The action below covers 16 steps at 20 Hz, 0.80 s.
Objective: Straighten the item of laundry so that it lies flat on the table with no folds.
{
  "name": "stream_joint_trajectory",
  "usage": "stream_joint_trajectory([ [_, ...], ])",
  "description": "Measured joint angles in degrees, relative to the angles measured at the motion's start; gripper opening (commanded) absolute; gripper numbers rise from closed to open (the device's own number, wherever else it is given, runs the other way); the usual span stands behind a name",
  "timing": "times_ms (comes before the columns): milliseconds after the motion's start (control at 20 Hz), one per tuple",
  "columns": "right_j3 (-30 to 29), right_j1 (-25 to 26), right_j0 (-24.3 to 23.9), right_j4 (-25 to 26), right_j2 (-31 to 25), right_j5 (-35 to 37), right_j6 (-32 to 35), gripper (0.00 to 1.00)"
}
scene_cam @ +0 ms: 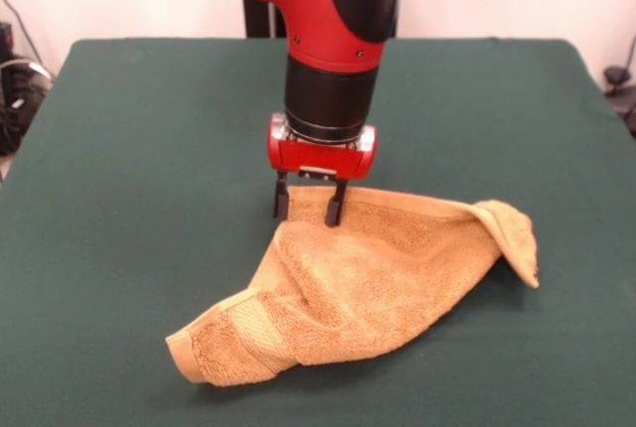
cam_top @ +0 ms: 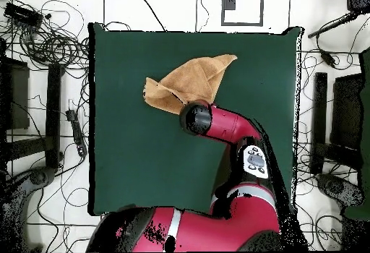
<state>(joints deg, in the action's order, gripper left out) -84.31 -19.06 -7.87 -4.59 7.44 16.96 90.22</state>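
Green table (scene_cam: 149, 149), centre: gripper (scene_cam: 310, 211), jaws apart, straddles the far edge of the crumpled towel (scene_cam: 358, 293).

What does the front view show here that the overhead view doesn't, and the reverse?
Front view only: the gripper with its two fingers spread, down at the far edge of the towel, plus the towel's woven band and raised folds. Overhead view only: the whole table outline, the cables on the floor around it, and the arm hiding the gripper. Both show the towel crumpled, not flat.
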Motion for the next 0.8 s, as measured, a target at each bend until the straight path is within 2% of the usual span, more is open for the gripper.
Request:
stream_joint_trajectory([
  [400,-0.28,-0.34,-0.05,1.32,-0.07,-1.70,0.00,1.00],
  [800,-3.13,-4.62,-0.61,3.74,-0.52,-2.57,0.00,1.00],
])
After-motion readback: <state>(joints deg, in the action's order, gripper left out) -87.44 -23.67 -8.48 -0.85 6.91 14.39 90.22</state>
